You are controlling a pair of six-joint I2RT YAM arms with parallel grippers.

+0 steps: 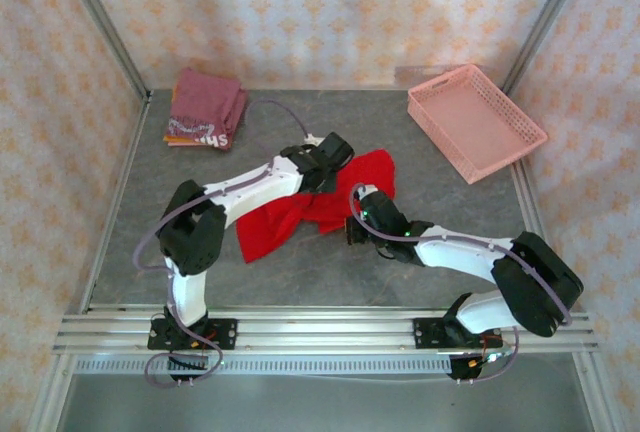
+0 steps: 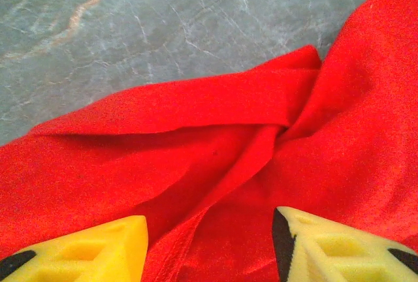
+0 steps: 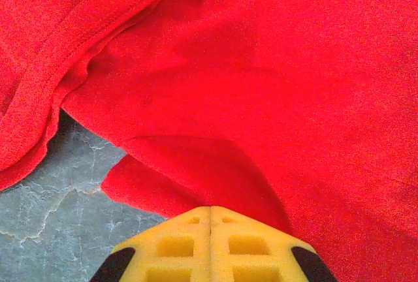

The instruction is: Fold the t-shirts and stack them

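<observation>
**Grey table [image 1: 300,277], red tee [image 1: 275,232] bunched at its centre**

The marbled table sits inside patterned walls. The red tee lies crumpled mid-table, between the two arms and well apart from the folded stack [image 1: 205,110] at the far left corner and the basket [image 1: 437,86] at the far right.

The left gripper [image 2: 209,230] hovers over the tee's far edge with its fingers spread, holding nothing; ridges of cloth run under it. The right gripper [image 3: 210,213] has its fingers pressed together at the near side, and a small fold of red cloth rises into the tips, so it looks pinched there.

The risks, as I judge them:
- The right gripper's bite looks shallow, so a pull could slip it free.
- The cloth is twisted and layered. If the left gripper closes on a ridge, it may catch two layers, and the tee would spread out skewed.
- Pulling with only one side held would drag the whole heap instead of flattening it.
</observation>
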